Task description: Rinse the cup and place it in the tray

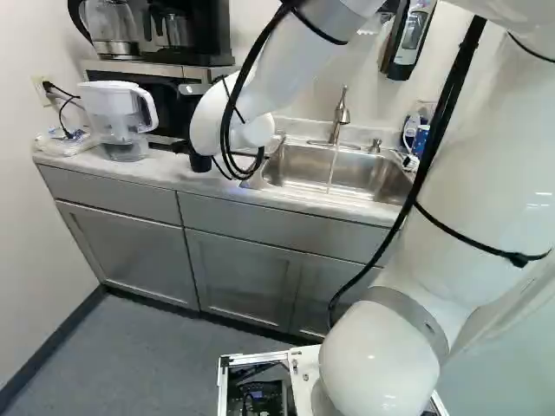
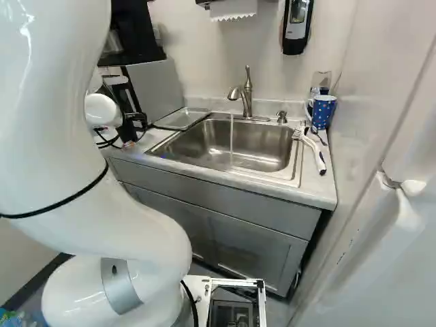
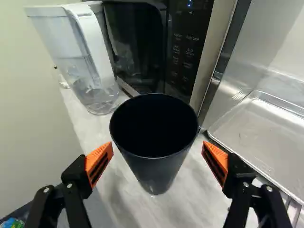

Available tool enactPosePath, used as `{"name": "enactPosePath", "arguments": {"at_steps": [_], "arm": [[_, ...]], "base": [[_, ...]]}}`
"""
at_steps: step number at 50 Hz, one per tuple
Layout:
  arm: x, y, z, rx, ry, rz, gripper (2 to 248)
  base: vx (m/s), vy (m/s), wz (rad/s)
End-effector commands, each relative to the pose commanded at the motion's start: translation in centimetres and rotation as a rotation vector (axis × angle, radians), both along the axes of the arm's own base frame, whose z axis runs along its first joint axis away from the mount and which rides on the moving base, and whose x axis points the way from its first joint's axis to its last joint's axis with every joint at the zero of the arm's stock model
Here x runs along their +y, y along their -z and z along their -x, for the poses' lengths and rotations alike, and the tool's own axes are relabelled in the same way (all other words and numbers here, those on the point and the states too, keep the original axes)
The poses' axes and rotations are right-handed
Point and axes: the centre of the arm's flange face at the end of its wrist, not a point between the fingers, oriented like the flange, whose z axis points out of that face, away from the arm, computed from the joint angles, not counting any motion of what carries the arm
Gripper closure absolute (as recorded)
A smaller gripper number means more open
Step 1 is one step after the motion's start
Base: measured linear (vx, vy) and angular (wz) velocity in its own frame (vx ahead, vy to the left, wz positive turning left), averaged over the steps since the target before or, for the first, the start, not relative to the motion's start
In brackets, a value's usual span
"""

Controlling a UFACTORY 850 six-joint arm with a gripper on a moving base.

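Black cup (image 3: 156, 166) upright on the counter (image 3: 190, 199), between the spread fingers of the released gripper (image 2: 133, 124)

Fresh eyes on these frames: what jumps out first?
The tapered black cup, upright on the pale counter between the orange pads of the open black gripper. Then, in both base views, the thin water stream falling from the metal faucet into the steel sink.

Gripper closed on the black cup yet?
No, the wrist view shows the gripper open, its orange pads standing off either side of the black cup with gaps between.
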Motion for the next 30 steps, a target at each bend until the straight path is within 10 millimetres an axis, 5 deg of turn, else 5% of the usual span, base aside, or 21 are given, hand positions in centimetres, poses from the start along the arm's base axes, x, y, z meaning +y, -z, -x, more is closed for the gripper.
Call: {"name": "enactPosePath", "arguments": {"at_steps": [11,12,16,17,22,23,30], "arm": [[0.0,0.0,0.0,0.0,0.0,0.0,4],[0.0,0.0,0.0,0.0,0.0,0.0,39],[0.0,0.0,0.0,0.0,0.0,0.0,39],[0.0,0.0,0.0,0.0,0.0,0.0,77],[0.0,0.0,0.0,0.0,0.0,0.0,77],[0.0,0.0,0.0,0.0,0.0,0.0,114],[0.0,0.0,0.0,0.0,0.0,0.0,126]], "base": [[0.0,0.0,0.0],[0.0,0.0,0.0],[0.0,0.0,0.0],[0.0,0.0,0.0],[0.0,0.0,0.0],[0.0,0.0,0.0],[0.0,0.0,0.0]]}}
